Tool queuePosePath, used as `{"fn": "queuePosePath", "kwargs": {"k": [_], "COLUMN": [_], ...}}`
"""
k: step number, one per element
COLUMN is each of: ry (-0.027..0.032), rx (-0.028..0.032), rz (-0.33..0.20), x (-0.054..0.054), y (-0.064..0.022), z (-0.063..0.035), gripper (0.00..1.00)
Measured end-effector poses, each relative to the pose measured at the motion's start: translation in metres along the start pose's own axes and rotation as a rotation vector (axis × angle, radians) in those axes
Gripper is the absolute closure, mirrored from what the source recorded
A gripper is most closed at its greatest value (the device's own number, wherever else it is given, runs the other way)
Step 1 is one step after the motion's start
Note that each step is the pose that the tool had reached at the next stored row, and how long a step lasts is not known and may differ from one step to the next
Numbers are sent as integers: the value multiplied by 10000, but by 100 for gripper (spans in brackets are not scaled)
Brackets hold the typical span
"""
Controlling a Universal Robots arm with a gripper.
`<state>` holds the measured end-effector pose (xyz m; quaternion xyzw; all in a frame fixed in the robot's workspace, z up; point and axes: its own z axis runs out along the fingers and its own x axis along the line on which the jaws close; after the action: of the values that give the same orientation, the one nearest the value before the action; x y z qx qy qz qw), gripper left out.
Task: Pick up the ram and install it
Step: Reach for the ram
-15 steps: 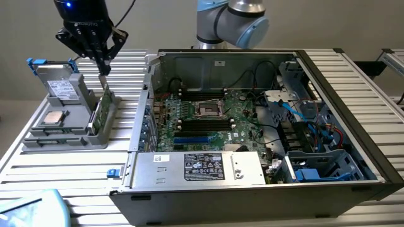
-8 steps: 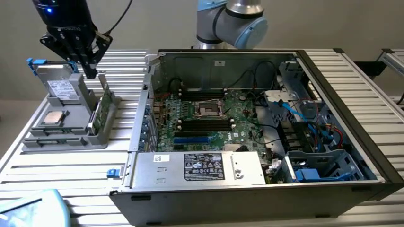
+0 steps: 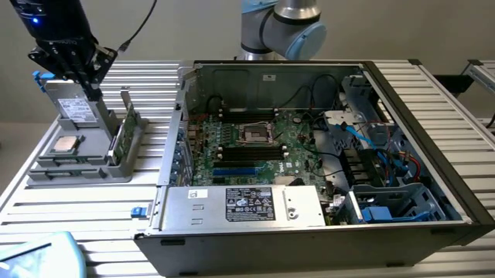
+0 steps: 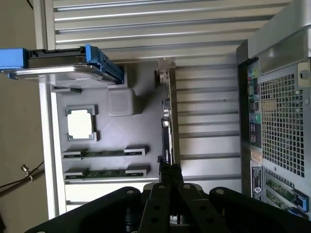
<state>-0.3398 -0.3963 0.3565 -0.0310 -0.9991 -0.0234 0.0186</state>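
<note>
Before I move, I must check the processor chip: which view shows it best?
The wrist view: the processor chip faces the camera squarely in the gray tray, unobstructed. The exterior view shows it at a slant beside the upright drive.

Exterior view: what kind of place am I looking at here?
Probably a robotics lab bench for computer assembly: an open black desktop computer case lies on a ribbed aluminium table, beside a grey plastic parts tray, with a silver-blue robot arm beyond it.

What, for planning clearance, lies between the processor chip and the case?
A green card standing on edge, then bare table slats, in the exterior view.
</note>
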Motion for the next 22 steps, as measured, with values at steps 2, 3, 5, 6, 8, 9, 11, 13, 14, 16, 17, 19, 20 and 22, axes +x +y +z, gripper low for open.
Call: {"fn": "queuePosePath", "kwargs": {"k": [2, 3, 5, 6, 8, 9, 11, 13, 14, 16, 17, 19, 20, 22], "ry": [13, 18, 37, 47, 67, 75, 88, 100, 104, 114, 119, 129, 135, 150], "rx": [2, 2, 5, 6, 7, 8, 9, 11, 11, 10, 11, 11, 12, 13], "rz": [-21, -33, -55, -65, -81, -88, -99, -104, -106, -107, -108, -109, -109, -110], "x": [62, 92, 147, 173, 228, 258, 318, 371, 397, 444, 469, 519, 543, 585], "y": [-5, -8, -14, -17, -23, -27, -35, -52, -65, -90, -103, -131, -146, -186], "z": [29, 45, 73, 86, 111, 122, 140, 152, 158, 169, 173, 184, 188, 194], "gripper": [89, 89, 89, 89, 89, 89, 89, 89, 89, 89, 89, 89, 89, 89]}}
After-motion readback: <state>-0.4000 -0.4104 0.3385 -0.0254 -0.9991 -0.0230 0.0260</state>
